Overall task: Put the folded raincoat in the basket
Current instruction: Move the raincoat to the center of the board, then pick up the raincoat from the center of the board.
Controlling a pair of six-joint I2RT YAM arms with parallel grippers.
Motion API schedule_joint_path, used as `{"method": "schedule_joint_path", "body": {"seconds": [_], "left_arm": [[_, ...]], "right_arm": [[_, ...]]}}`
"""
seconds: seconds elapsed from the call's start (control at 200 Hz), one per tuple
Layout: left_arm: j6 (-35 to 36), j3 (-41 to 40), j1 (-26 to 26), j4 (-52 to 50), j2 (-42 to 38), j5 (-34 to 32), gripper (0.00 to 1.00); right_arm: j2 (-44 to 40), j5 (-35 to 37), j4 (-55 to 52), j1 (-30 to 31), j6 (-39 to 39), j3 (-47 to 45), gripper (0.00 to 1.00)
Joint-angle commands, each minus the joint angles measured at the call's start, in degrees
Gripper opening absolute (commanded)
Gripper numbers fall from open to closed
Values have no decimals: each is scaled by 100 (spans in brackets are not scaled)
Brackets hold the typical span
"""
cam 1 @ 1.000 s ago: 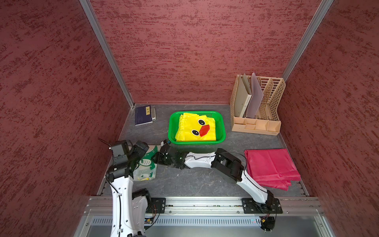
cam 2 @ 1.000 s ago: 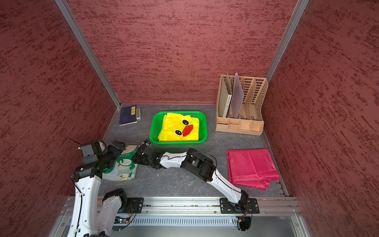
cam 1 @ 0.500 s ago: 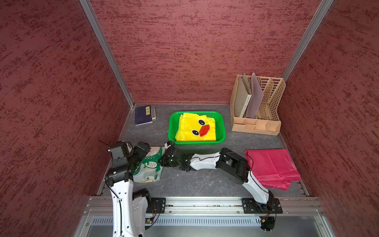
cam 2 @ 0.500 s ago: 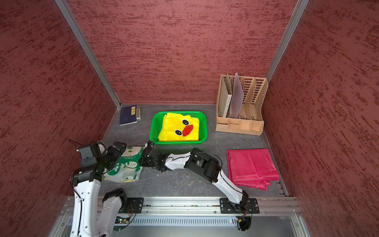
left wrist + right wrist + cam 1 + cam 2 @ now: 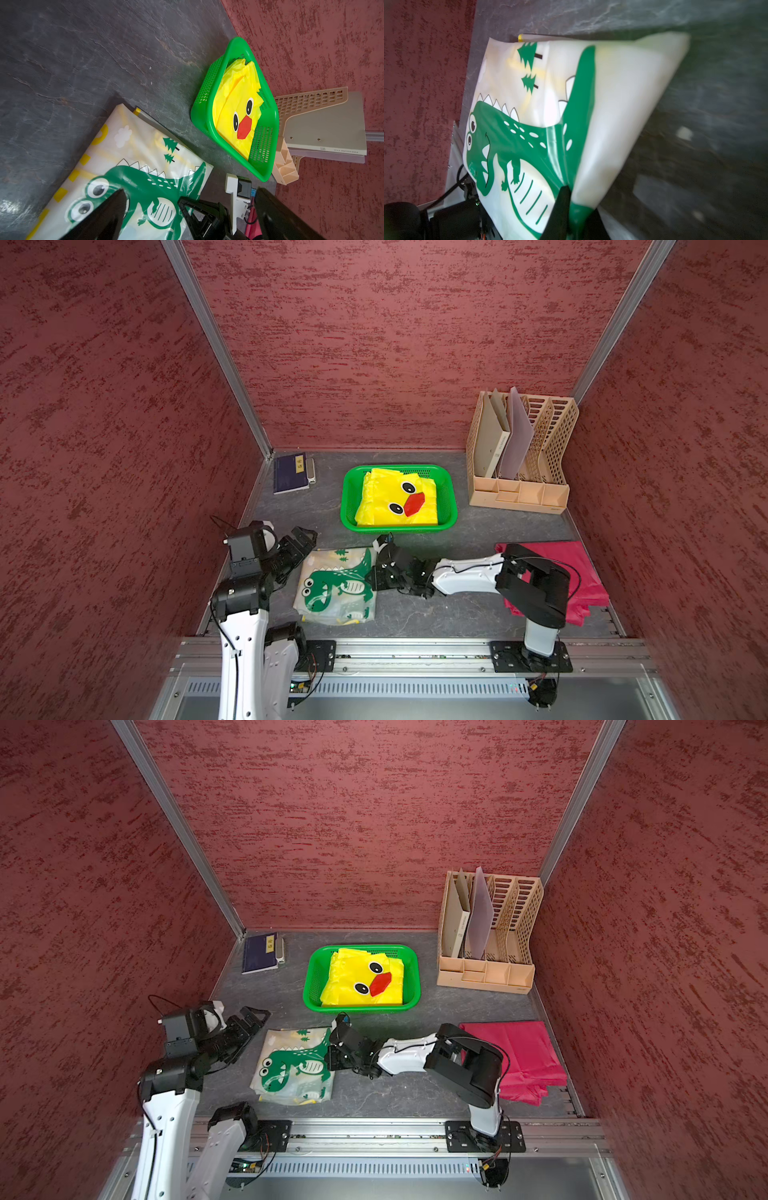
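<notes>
A folded white raincoat with a green dinosaur print (image 5: pixel 336 589) (image 5: pixel 295 1067) (image 5: pixel 135 166) (image 5: pixel 529 124) lies on the grey table in front of the green basket (image 5: pixel 345 497) (image 5: pixel 309 986) (image 5: pixel 207 89). My right gripper (image 5: pixel 374 576) (image 5: pixel 330 1052) (image 5: pixel 577 197) is shut on its right edge, which is lifted a little. My left gripper (image 5: pixel 305 539) (image 5: pixel 253 1017) (image 5: pixel 190 193) stands open just off the raincoat's far left corner, holding nothing. A yellow duck raincoat (image 5: pixel 399 497) (image 5: pixel 365 979) fills the basket.
A folded red cloth (image 5: pixel 582 568) lies at the right, partly under my right arm. A beige file organizer (image 5: pixel 519 489) with folders stands at the back right. A dark blue booklet (image 5: pixel 289 472) lies in the back left corner. Red walls close in three sides.
My right gripper has shut on the dinosaur raincoat's edge and drawn it to the right. My left gripper has stayed at the left, and the raincoat has come out from under it.
</notes>
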Motion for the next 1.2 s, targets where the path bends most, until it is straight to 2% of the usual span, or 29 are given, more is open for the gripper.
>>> {"method": "schedule_joint_path", "body": {"seconds": [0.0,0.09,0.26,0.431,0.491,0.536,0.561,0.671,0.831,0.927,1.022,1.192], "left_arm": [[-173,-70,-523,22,38,-134,100],[-283,-139,-1067,75,60,-403,100],[-425,-354,-1780,217,178,-525,100],[-551,-516,-2451,489,392,-630,100],[-549,-580,-2703,595,596,-654,100],[-535,-630,-2919,684,767,-682,100],[-527,-660,-3039,731,877,-726,100],[-530,-756,-3470,847,1224,-1174,100],[-381,-1004,-3522,1158,1295,-1466,100],[-237,-1122,-3519,1344,1364,-1503,100],[-245,-1197,-3494,1528,1621,-1495,100],[-190,-1414,-3467,2529,2120,-777,100]], "right_arm": [[-464,352,-706,-105,-475,-400,6],[-921,484,-957,-259,-581,-823,6],[-1703,654,-1460,-645,-755,-1476,7],[-2288,812,-1981,-787,-931,-1772,18],[-2426,861,-2144,-822,-934,-1836,29],[-2545,853,-2246,-848,-925,-1880,48],[-2608,832,-2303,-857,-927,-1898,55],[-2931,811,-2704,-871,-825,-1845,68],[-3503,929,-3709,-867,-329,-1563,74],[-3877,873,-3946,-867,-10,-1604,78],[-4177,666,-3708,-867,179,-1783,80],[-4091,271,-2819,-866,491,-2085,82]]}}
